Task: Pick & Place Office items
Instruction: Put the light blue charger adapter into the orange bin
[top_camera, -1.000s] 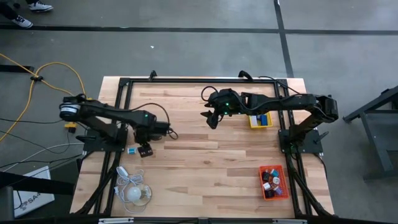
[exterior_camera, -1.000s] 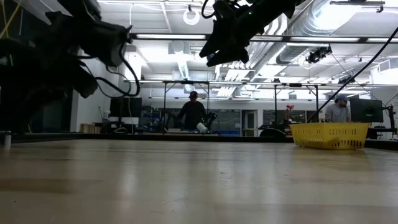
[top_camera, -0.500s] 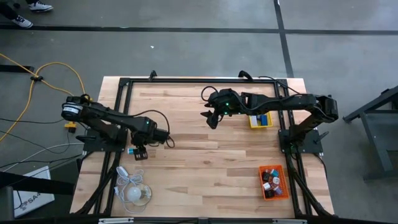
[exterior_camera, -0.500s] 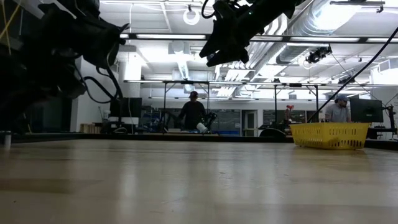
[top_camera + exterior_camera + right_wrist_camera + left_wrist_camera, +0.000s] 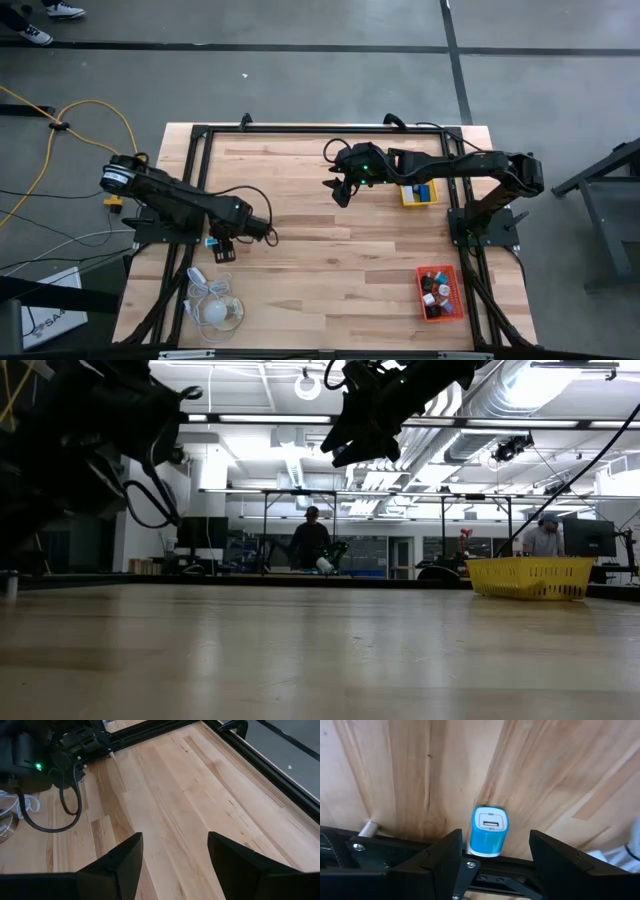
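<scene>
you're at the reach-in step: the left gripper (image 5: pixel 492 852) hangs with its fingers spread over one blue charger (image 5: pixel 489 831) lying against the black frame rail (image 5: pixel 395 852) at the table's left edge, so next lower and close squarely on it. the right gripper (image 5: pixel 172 857), also spread and empty, waits above mid-table; i count two trays, one yellow (image 5: pixel 419 193) and one orange (image 5: pixel 440 292), both holding small items.
</scene>
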Motion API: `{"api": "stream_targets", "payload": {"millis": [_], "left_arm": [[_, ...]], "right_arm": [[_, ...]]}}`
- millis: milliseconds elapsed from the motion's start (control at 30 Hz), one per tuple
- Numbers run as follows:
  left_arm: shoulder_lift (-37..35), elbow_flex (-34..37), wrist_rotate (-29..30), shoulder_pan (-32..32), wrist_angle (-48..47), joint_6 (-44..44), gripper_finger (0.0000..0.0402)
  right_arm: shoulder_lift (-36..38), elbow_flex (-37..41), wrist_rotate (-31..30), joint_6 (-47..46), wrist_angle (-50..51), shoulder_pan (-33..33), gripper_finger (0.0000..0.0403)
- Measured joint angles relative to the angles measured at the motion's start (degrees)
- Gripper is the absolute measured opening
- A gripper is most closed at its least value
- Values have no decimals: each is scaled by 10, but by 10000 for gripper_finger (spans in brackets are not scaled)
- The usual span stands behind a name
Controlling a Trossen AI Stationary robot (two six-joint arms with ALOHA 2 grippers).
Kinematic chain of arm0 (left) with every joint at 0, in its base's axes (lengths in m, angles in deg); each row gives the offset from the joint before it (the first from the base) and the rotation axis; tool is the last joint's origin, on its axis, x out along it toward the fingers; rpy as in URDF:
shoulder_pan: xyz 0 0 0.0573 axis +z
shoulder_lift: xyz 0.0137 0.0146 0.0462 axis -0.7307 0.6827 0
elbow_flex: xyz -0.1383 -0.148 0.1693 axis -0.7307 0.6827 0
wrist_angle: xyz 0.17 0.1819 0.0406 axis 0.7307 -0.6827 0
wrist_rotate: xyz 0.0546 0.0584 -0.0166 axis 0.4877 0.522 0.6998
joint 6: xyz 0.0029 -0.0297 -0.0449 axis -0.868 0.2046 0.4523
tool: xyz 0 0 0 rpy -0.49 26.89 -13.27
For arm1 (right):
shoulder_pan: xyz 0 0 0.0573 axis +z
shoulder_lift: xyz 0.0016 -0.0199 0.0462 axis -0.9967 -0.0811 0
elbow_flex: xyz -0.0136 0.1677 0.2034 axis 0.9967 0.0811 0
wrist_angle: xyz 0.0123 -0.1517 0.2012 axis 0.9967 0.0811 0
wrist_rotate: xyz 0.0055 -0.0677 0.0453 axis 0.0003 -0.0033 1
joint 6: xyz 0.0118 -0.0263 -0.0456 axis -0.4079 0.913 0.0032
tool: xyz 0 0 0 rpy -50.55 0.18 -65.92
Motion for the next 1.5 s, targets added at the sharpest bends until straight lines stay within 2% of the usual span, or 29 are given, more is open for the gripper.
{"api": "stream_targets", "payload": {"millis": [667,1500], "left_arm": [[72,1,0,-11,1,-24,223],[103,6,-5,-27,18,-39,223]], "right_arm": [[0,0,0,0,-5,0,210],[0,0,0,0,-4,0,210]]}}
